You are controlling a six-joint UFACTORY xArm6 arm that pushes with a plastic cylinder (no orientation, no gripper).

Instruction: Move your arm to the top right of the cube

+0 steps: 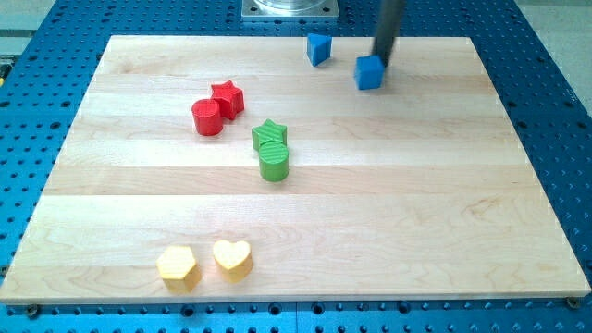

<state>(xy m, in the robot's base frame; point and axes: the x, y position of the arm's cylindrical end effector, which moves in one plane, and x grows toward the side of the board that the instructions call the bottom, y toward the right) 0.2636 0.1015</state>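
Observation:
The blue cube [369,72] sits near the view's top, right of centre, on the wooden board [444,203]. My tip [381,64] is at the cube's upper right edge, touching or almost touching it; the dark rod rises from there out of the view's top. A second blue block, wedge-like [318,48], lies to the left of the cube near the board's top edge.
A red cylinder [207,117] and a red star [227,98] touch at the left of centre. A green star [269,135] sits just above a green cylinder [274,162] in the middle. A yellow hexagon [176,266] and a yellow heart [232,259] lie near the bottom.

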